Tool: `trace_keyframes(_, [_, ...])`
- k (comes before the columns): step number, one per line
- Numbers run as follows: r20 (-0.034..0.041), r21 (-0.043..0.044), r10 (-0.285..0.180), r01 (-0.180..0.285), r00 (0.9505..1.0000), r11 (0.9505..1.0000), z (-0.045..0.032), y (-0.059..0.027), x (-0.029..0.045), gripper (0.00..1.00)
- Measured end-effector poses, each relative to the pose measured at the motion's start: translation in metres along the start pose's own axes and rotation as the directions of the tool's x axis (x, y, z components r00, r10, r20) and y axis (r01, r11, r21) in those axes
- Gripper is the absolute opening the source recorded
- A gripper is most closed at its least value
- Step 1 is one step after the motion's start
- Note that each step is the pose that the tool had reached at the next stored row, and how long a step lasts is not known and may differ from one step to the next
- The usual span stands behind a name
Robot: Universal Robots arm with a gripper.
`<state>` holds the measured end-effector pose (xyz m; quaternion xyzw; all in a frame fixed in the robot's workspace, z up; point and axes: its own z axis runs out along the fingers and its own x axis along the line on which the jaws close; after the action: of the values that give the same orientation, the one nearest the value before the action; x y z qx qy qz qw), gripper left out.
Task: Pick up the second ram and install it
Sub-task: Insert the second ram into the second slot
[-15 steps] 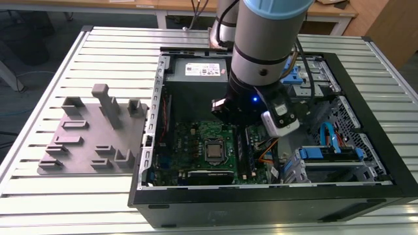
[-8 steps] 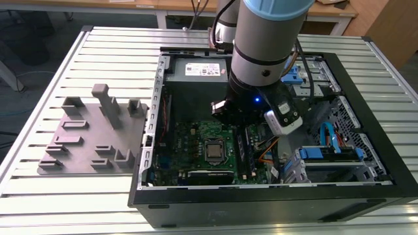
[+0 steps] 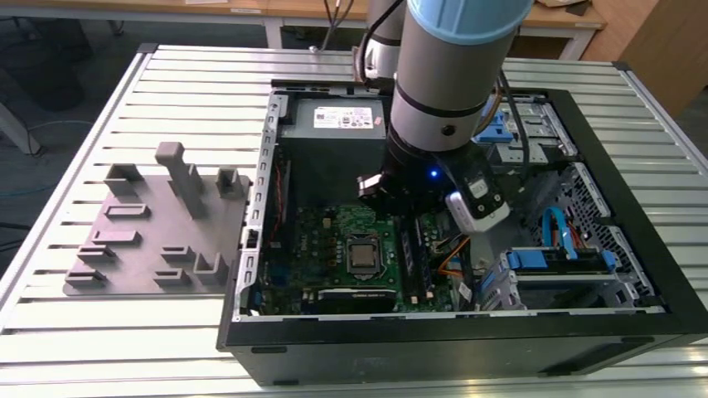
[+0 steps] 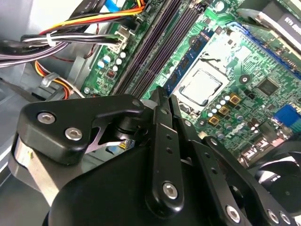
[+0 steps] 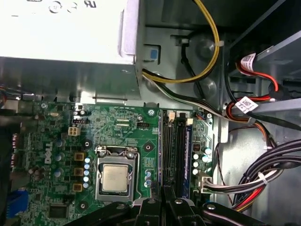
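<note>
— Claw [image 4: 162,96] first: what are the fingers [image 4: 160,141] doing?

— Clenched, as far as the second wrist view shows. The two black fingers meet at their tips with a thin stick pinched between them. The linkage in front hides their lower parts.

— And the second ram [image 4: 188,61]?

— A thin stick with bluish chips is held above the slot nearest the CPU socket [image 4: 202,87], not yet seated. The fingertips grip it at its near end.

— Other slots?

— Dark slots [image 4: 155,47] run alongside, farther from the socket; seen edge-on, I cannot tell if they are filled.

— The exterior view?

— The arm [image 3: 448,99] covers the board just beside the socket, toward the exterior view's right. The grey fixture block [image 3: 144,240] lies outside the case [image 3: 443,348], well apart from the socket.
</note>
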<state>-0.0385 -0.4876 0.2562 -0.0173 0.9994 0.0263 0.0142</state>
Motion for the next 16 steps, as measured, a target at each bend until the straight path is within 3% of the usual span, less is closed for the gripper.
trace_keyframes(5, [0.0042, 0.0047, 0.047, -0.047, 0.9989, 0.9989, 0.0035, -0.0002, 0.0001, 0.11])
trace_keyframes(16, [0.0043, 0.005, 0.048, -0.048, 0.9988, 0.9988, 0.014, -0.0061, -0.0011, 0.11])
